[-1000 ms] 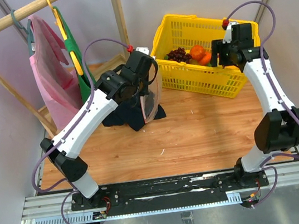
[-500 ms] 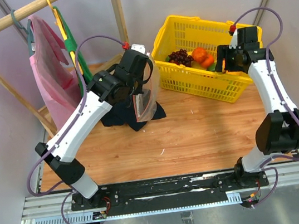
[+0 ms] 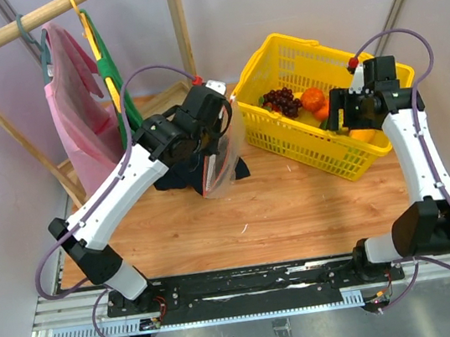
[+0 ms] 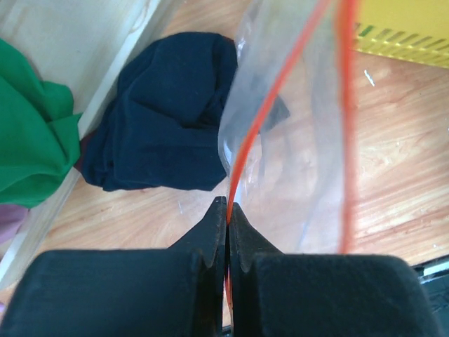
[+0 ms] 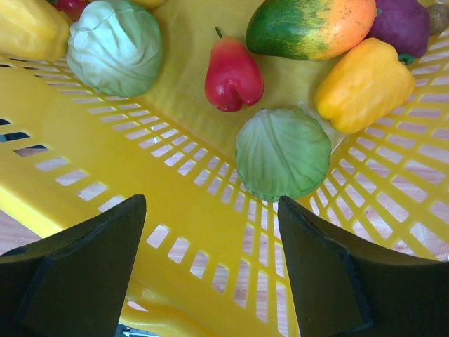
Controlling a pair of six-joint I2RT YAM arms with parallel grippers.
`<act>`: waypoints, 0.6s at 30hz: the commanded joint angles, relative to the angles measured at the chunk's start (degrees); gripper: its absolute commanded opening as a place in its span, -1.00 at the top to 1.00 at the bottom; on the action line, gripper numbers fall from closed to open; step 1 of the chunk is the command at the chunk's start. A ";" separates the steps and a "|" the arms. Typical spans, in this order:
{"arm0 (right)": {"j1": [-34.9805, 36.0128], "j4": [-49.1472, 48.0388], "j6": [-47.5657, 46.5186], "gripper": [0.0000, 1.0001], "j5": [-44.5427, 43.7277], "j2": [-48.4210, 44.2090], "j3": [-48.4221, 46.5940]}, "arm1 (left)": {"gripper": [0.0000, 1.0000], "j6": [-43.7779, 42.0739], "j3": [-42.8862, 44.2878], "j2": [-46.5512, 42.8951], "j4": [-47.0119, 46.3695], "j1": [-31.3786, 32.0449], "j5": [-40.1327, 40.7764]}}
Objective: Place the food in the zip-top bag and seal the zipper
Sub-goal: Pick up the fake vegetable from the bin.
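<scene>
Basket [image 5: 91,133]: open above; its yellow wall sits right under the right gripper [image 5: 210,203].
Inside: cabbage [image 5: 283,153], pear [image 5: 231,74], pepper [image 5: 365,84] packed close.
Bag [image 4: 302,140]: mouth parted beyond left gripper [image 4: 226,210], perhaps narrow.
Table [image 3: 297,200]: bare between arms.

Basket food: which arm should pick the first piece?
Right. The right gripper hovers open over the yellow basket, the nearer green cabbage just ahead; the left gripper is shut on the zipper, holding the bag up.
</scene>
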State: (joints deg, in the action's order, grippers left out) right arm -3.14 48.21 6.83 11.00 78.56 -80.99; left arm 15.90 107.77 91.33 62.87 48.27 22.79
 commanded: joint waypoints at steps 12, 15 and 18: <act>-0.03 6.23 -5.07 -0.78 -3.79 11.65 -10.73 | 0.99 2.17 -3.88 3.29 -4.39 3.49 -6.38; -0.03 8.51 -5.71 -0.87 -5.56 15.11 -11.60 | 0.99 2.61 -3.96 3.59 -5.70 3.50 -6.63; -0.26 9.01 -6.31 -0.97 -6.31 17.48 -11.01 | 0.99 3.49 -4.84 3.85 -7.48 3.50 -8.50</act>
State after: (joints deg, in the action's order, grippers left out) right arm -3.14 53.32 2.39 7.33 93.73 -90.87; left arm 18.11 103.79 95.00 59.02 51.33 16.86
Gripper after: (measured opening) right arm 0.963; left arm 0.015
